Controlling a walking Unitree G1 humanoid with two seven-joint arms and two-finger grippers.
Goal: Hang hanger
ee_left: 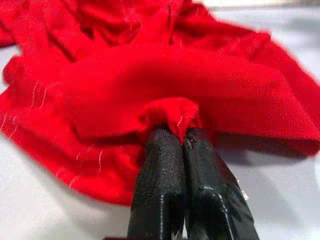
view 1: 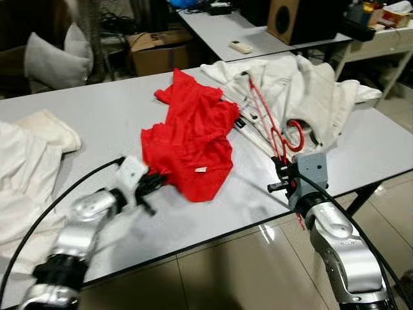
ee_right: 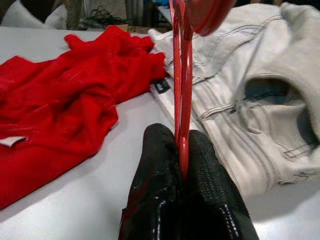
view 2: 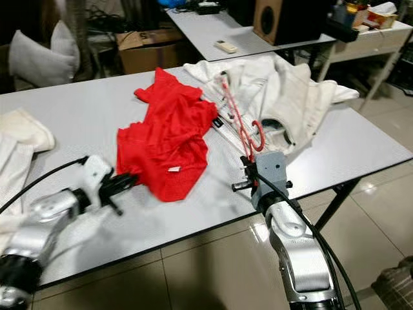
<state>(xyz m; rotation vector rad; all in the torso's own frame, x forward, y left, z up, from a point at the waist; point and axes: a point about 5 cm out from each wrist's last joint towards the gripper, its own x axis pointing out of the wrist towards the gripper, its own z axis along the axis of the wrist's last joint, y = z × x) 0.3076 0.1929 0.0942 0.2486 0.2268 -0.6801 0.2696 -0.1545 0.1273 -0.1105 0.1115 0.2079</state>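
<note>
A red wire hanger lies slanted over the white garment on the grey table, its hook curling near the front. My right gripper is shut on the hanger near its middle; the right wrist view shows red wire pinched between black fingers. A crumpled red shirt lies mid-table. My left gripper is shut on a fold of its near-left edge, with red cloth bunched at the fingertips.
White cloths lie piled at the table's left end. Behind stand a second table with a remote, a speaker, a cardboard box and a pillow. Tiled floor lies below the front edge.
</note>
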